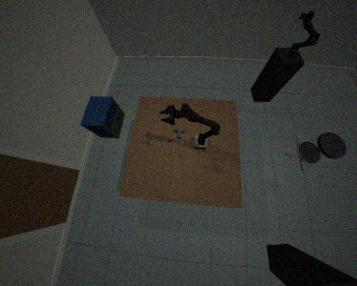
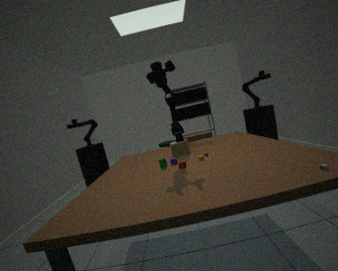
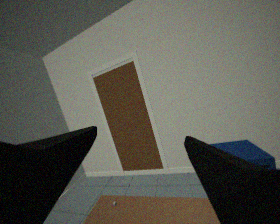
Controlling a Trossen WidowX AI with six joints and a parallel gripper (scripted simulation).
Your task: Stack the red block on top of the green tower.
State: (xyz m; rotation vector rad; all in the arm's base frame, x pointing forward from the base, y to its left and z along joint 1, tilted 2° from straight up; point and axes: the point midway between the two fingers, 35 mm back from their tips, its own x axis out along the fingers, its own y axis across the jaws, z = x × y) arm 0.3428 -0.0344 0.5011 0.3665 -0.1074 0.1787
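A dim room with a brown bench (image 2: 241,190) in the middle, seen from a low outside view. Going left to right across the bench top: a green tower (image 2: 163,163), taller than the single blocks, stands upright on its own. Just right of it is a small purple block (image 2: 173,161). Next comes the red block (image 2: 183,164), resting on the bench a little nearer the camera, close to the tower but not touching it. Further right sits a yellow block (image 2: 201,157), and far off near the right edge lies a small pale object (image 2: 323,167), too small to identify.

Behind the blocks, the arm's base (image 2: 180,147) sits on the bench. The arm rises steeply from it, so the gripper (image 2: 160,72) is high above the blocks and nowhere near them.

In the wrist view the two dark fingers frame the picture at left and right, spread almost as wide as they go, with nothing between them. Between them the camera looks across the room at a pale wall with a brown door (image 3: 127,120), a blue box (image 3: 243,151) on the floor at right, and only the bench's far edge below.

The wide spread likely readies the fingers to straddle the red block, and the raised pose likely keeps the arm away from the tower. Nothing is stacked yet; the grasp has not begun.
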